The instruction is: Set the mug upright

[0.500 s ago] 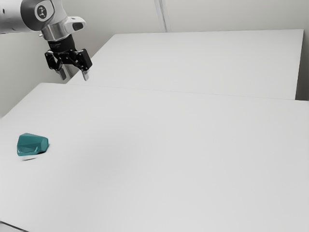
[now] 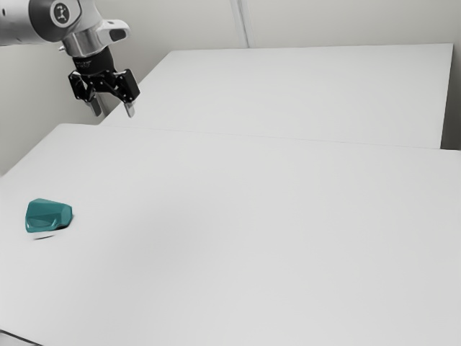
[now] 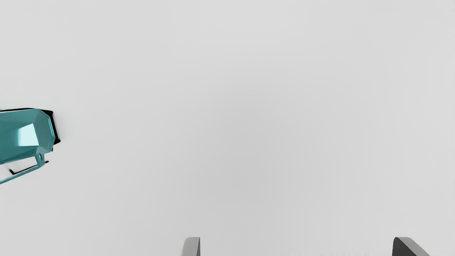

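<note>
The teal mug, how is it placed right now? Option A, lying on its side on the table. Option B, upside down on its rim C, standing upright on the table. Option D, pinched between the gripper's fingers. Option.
A: the mug lies lengthwise on the table, its flat end facing sideways and its handle along one flank, apart from the open gripper.

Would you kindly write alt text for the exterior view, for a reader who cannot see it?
A teal mug lies on its side on a white table, toward the exterior view's left. A robot arm enters from that view's upper left, its black pincer open, empty and pointing downward, well clear of the mug.
</note>
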Robot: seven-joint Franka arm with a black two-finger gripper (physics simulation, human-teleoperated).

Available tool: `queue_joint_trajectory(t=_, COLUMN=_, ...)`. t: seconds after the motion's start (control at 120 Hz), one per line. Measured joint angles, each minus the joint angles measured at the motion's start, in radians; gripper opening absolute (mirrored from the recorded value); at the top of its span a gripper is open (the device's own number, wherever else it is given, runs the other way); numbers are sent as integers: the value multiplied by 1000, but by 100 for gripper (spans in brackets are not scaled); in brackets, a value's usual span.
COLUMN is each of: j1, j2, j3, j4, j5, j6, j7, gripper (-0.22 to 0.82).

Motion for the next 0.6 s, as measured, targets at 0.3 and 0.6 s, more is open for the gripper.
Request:
queue_joint_trajectory(t=0.3, j1=3, j2=-2, j3=2, j4=-2, j5=-1, j6=-4, j7=22, gripper=59)
queue_joint_trajectory(t=0.6, j1=12, j2=-3, j3=2, j4=-2, j5=0, j6=-5, j7=42, gripper=59)
